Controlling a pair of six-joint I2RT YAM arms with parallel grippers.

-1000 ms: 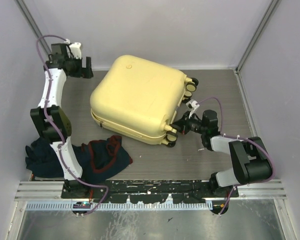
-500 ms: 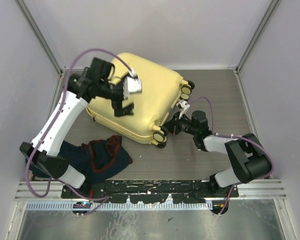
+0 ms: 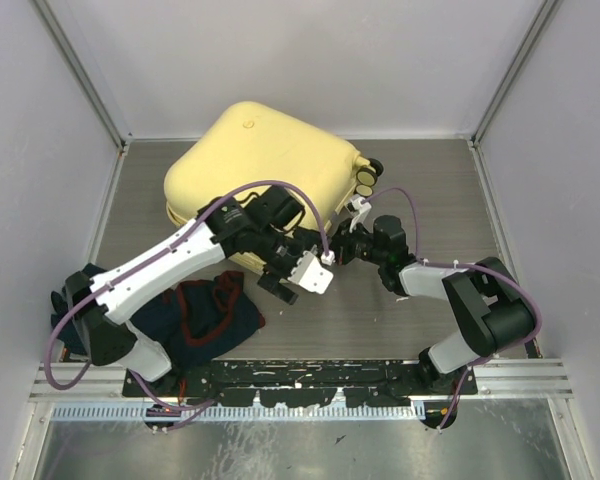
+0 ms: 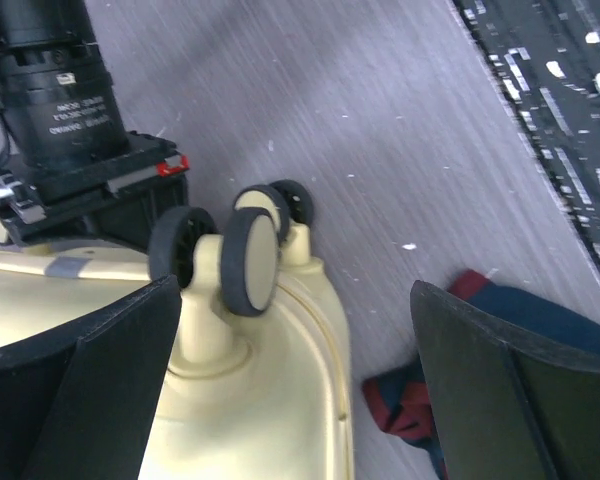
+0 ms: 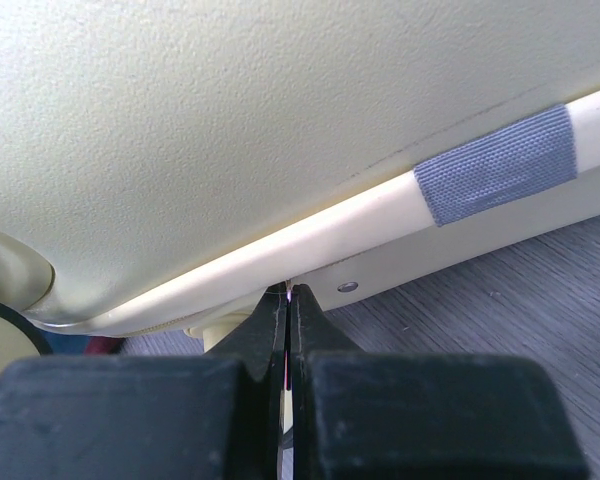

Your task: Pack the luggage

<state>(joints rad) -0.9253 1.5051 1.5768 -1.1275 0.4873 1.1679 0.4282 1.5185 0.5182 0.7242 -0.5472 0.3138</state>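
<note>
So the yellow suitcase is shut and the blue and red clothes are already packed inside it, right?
Not quite. The suitcase is shut, but the blue and red clothes are not inside it. They lie in a heap on the table in front of it. The top view shows this.

Pale yellow hard-shell luggage, closed, flat on table, far-centre, black wheels facing right.

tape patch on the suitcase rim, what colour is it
Grey, woven-looking. The tape on the pale yellow luggage shows best in the right wrist view.
</note>
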